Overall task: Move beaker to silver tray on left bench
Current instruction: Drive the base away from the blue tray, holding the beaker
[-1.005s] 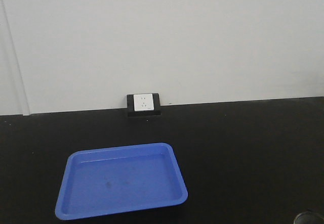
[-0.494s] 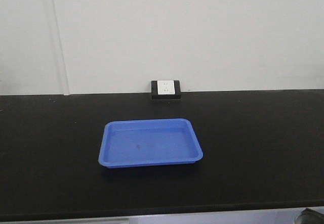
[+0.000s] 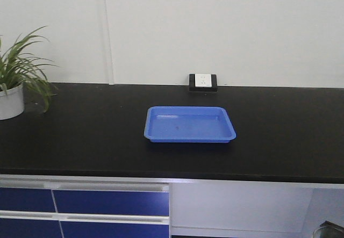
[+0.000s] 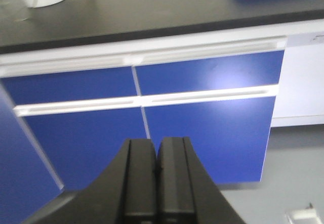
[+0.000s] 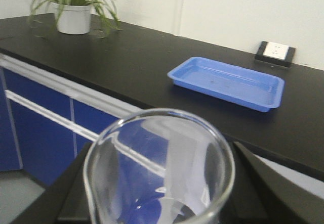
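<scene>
Pulled back, you now see the glossy blue tray (image 3: 190, 124) farther off on the matte black desk (image 3: 80, 141), with a potted plant (image 3: 16, 71) at its left end. Your right hand (image 5: 162, 198) clasps the round clear-glass beaker (image 5: 159, 168), short of the desk edge; your left hand (image 4: 156, 173) has its fingers pressed together, empty

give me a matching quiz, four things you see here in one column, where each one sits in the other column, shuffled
Things:
1. blue tray
2. potted plant
3. socket
4. beaker

Places:
a. between the fingers of the right pincer
b. at the back edge of the countertop, against the wall
c. far left end of the black countertop
d. middle of the countertop

Pairs: 1-d, 2-c, 3-b, 4-a
</scene>
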`<state>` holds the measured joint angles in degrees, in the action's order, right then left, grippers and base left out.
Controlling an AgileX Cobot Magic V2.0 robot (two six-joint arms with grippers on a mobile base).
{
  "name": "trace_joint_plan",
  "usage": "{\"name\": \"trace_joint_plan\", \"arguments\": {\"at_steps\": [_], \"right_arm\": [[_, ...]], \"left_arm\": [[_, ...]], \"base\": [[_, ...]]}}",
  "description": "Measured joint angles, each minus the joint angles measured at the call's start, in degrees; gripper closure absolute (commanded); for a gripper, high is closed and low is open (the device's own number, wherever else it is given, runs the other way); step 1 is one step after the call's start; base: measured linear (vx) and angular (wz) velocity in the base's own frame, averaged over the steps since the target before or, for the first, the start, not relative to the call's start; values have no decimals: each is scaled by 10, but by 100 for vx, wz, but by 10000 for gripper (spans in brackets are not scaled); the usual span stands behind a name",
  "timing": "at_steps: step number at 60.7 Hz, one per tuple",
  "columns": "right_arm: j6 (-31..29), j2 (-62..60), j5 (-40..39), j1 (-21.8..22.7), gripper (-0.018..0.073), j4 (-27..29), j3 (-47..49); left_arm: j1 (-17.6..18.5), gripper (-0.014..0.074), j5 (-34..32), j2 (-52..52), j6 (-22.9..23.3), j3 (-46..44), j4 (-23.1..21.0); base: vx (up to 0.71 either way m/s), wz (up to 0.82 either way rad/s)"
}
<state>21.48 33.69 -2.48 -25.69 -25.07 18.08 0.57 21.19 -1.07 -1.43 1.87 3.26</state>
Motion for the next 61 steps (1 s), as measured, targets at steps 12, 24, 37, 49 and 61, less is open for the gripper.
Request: {"name": "trace_joint_plan", "arguments": {"at_steps": [12,24,37,49,61], "right_arm": [[0,0,0,0,570,0,0],[0,0,0,0,570,0,0],[0,0,0,0,570,0,0],[0,0,0,0,570,0,0],[0,0,0,0,570,0,0]], "left_arm": [[0,595,0,0,0,0,0],[0,595,0,0,0,0,0],[0,595,0,0,0,0,0],[0,595,0,0,0,0,0],[0,595,0,0,0,0,0]], "base": [[-37,32],[-35,46],[-32,64],[-29,74],[-26,75]]}}
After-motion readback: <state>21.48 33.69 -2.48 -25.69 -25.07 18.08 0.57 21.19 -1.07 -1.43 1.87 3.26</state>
